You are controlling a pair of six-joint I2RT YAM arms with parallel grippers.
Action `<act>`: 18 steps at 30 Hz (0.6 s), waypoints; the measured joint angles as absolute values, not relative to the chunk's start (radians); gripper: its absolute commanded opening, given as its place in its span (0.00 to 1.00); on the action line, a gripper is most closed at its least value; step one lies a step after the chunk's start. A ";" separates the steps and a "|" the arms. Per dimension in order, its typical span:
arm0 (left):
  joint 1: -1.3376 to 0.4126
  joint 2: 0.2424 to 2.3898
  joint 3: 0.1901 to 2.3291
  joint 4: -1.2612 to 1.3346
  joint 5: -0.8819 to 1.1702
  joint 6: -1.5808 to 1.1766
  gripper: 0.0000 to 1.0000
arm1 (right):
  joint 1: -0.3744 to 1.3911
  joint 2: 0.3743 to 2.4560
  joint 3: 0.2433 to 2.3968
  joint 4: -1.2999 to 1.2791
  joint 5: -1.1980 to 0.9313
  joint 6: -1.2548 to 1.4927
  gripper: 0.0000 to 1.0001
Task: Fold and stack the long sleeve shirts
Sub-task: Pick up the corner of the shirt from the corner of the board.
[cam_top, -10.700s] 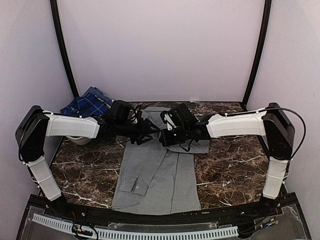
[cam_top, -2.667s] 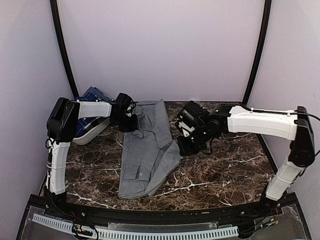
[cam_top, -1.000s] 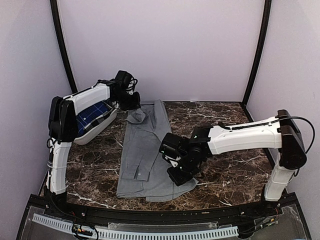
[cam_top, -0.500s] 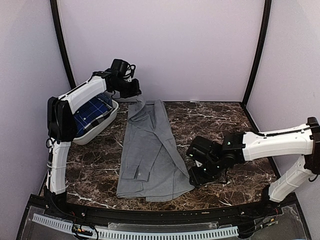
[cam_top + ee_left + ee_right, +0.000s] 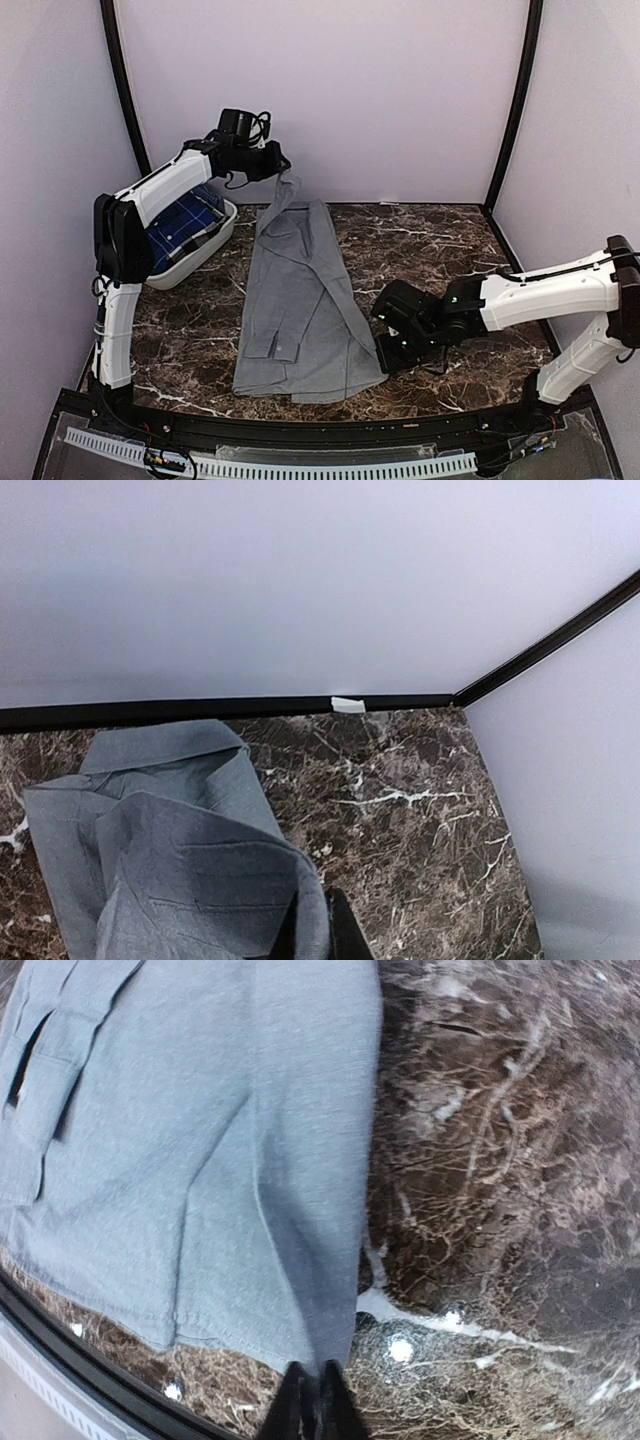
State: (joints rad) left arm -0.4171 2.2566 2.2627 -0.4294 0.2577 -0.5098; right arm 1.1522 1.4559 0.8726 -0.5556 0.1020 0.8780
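Observation:
The mid-grey long sleeve shirt (image 5: 300, 300) lies lengthwise on the marble table, folded narrow, with its collar end pulled up off the surface. My left gripper (image 5: 283, 172) is shut on that raised collar end, high near the back wall. In the left wrist view the grey cloth (image 5: 180, 850) runs between the fingers of the left gripper (image 5: 315, 932). My right gripper (image 5: 384, 357) sits low at the shirt's near right corner. In the right wrist view it (image 5: 312, 1402) is pinched on the hem corner of the grey shirt (image 5: 200, 1140). The dark blue plaid shirt (image 5: 185, 222) lies in the basket.
A white oval basket (image 5: 190, 265) stands at the back left of the table beside the left arm. Bare marble (image 5: 450, 250) stretches to the right of the grey shirt. Black corner posts (image 5: 510, 100) and pale walls close in the back and sides.
My left gripper has lifted the collar end higher. My right gripper let go on top of the shirt, moved off to the right, and closed on the near right hem corner.

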 measured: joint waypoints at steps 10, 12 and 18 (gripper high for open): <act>-0.417 2.257 2.270 -0.276 0.308 -0.571 0.00 | 1.152 1.488 0.928 -0.680 0.162 0.873 0.00; -0.417 2.257 2.271 -0.262 0.313 -0.579 0.00 | 1.152 1.488 0.928 -0.697 0.162 0.871 0.00; -0.417 2.257 2.275 -0.246 0.316 -0.587 0.00 | 1.152 1.488 0.951 -0.770 0.197 0.862 0.00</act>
